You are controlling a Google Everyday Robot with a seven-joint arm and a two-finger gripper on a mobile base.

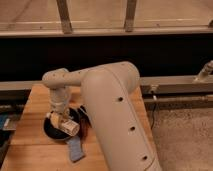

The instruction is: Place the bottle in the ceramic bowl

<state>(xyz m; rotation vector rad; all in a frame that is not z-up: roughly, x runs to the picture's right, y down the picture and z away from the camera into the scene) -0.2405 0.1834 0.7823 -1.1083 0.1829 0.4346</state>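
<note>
Now over the black bowl (50, 131) on the wooden surface (30, 107): tool (61, 120), opening at the bottle (68, 126).

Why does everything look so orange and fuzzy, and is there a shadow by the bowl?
Camera view: warm, dim light tints the wooden table orange; the whole frame is soft. The tool sits over the ceramic bowl with the bottle; the big arm darkens the bowl's right side.
</note>
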